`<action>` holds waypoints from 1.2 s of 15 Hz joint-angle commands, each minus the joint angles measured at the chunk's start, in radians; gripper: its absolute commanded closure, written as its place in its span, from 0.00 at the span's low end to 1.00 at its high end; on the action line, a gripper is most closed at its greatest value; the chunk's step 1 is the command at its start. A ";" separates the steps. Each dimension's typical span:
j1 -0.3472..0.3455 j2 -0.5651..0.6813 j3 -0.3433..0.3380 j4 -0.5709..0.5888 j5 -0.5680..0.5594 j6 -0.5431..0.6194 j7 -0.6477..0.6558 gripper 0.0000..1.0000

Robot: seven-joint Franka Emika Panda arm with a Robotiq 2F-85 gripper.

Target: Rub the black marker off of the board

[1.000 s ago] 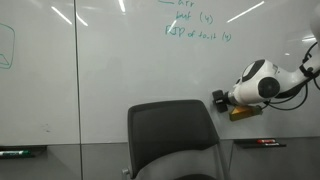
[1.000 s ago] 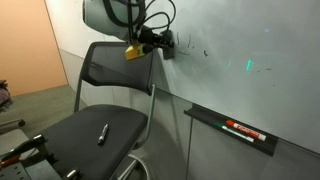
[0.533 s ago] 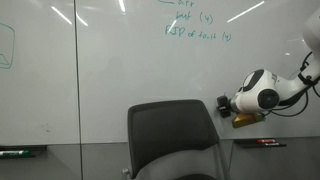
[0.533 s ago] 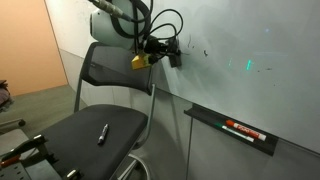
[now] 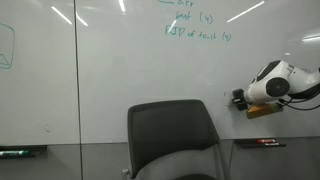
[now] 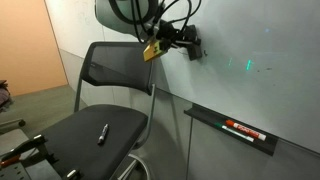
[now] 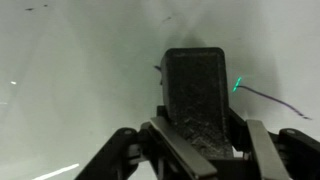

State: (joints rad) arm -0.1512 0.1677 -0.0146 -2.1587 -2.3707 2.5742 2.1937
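Dim room; ceiling-light streaks [image 5: 62, 16] glare on board [image 5: 100, 70]; wrist view soft, grainy.

Item count:

- Board [image 5: 120, 70]: one.
- Chair [image 5: 170, 140]: one.
- Robot arm [image 5: 290, 80]: one, with one gripper [image 5: 240, 98] clamped on one dark eraser block [image 7: 195, 90].
- Yellow tag [image 6: 150, 51] at the gripper: one.
- Ledge trays under the board: two, one at far left [image 5: 22, 151] and one at right [image 5: 262, 143].
- Green handwritten lines [image 5: 197, 36], upper right: three, the top one cut by the frame edge.
- Green outline sketch [image 5: 6, 50], left edge: one.
- Pen [image 6: 103, 133] on the chair seat: one.
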 commanded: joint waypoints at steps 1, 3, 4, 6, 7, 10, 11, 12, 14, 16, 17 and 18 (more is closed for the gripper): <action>-0.023 -0.030 -0.037 0.044 0.024 0.052 -0.080 0.67; -0.027 0.014 -0.038 0.094 -0.021 0.084 -0.054 0.67; -0.035 0.043 -0.035 0.119 -0.062 0.107 -0.017 0.67; -0.049 0.080 -0.025 0.156 -0.169 0.147 0.076 0.67; -0.054 0.092 -0.014 0.167 -0.250 0.164 0.144 0.67; -0.058 0.132 0.108 0.232 -0.145 0.191 0.039 0.67; -0.062 0.153 0.137 0.240 -0.144 0.181 0.019 0.67; -0.069 0.176 0.173 0.265 -0.138 0.190 0.006 0.67; -0.079 0.220 0.225 0.291 -0.138 0.202 -0.029 0.67; -0.087 0.237 0.218 0.283 -0.185 0.213 -0.034 0.67; -0.095 0.238 0.228 0.288 -0.137 0.219 -0.103 0.67; -0.090 0.230 0.189 0.271 -0.166 0.221 -0.099 0.67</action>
State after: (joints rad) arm -0.2179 0.3223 0.1928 -2.0255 -2.5039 2.7778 2.1779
